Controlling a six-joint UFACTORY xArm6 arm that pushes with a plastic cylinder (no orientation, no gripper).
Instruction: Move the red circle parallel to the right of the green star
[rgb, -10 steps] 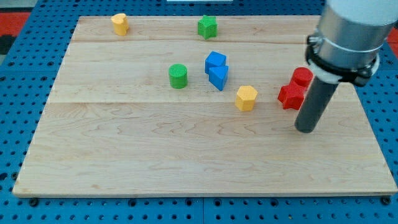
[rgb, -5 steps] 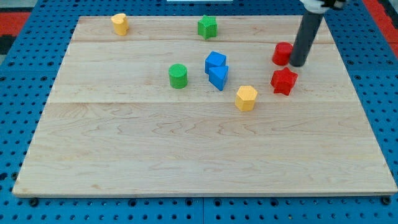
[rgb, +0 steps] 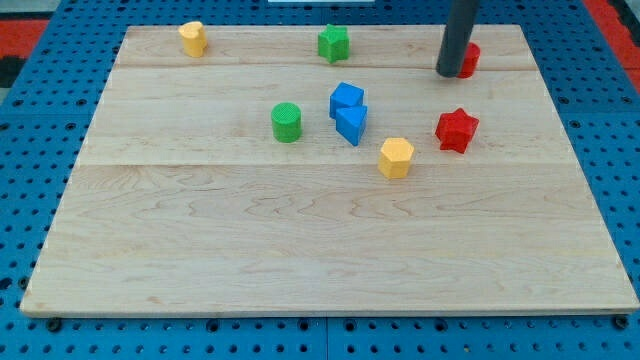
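Sliding lightly as a small rigid piece, the red circle (rgb: 468, 58) is seen near the bench's (rgb: 300, 250) top right, right of the green star (rgb: 334, 43), touched on its left by my tip (rgb: 449, 73), a gripless tool.

Only a short stretch of the arm shows, at the upper right of the frame — a straight, round rod in dark grey, close to black. Its surface is plain and matt, with a faint lighter sheen down one side; no cables, screws or markings can be made out on it. The rod keeps one width all the way down and ends bluntly — my tip (rgb: 451, 73) is a flat, dark end.
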